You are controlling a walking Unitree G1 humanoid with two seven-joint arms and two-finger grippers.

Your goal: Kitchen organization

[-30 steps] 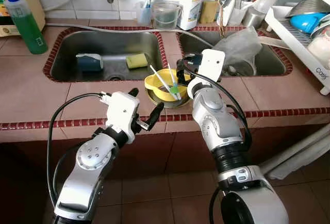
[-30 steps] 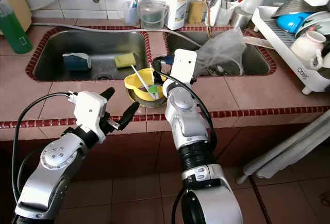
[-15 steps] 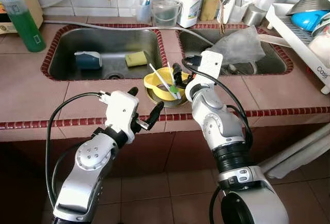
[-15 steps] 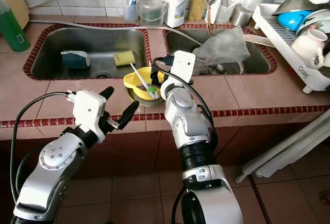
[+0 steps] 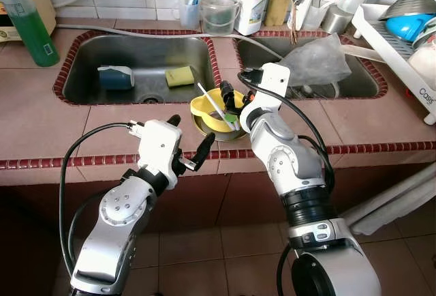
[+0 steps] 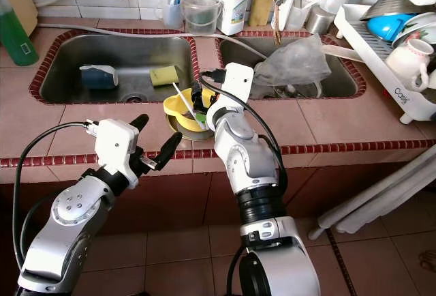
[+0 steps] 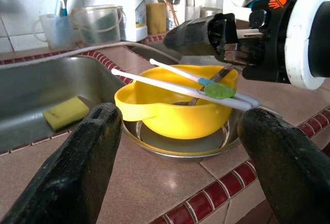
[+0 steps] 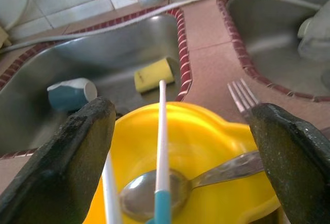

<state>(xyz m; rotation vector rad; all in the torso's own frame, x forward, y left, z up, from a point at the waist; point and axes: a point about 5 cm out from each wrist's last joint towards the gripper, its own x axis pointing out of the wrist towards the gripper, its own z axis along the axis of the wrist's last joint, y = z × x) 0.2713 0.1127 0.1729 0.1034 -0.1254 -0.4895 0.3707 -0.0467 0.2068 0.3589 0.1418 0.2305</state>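
**Right gripper over yellow bowl**

Yellow bowl sits in a steel dish on the counter, between the two sinks. Chopsticks, spoon and fork lie in or at the bowl. Right gripper just above the bowl, fingers spread, nothing held. Left gripper near the bowl, at counter edge, released.

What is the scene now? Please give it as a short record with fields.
place: tiled kitchen counter with double sink
main item: yellow bowl in a steel bowl
in bowl: spoon, fork, two white sticks
right gripper: open, over the bowl
left gripper: open, before counter edge
left basin: yellow sponge, blue cup
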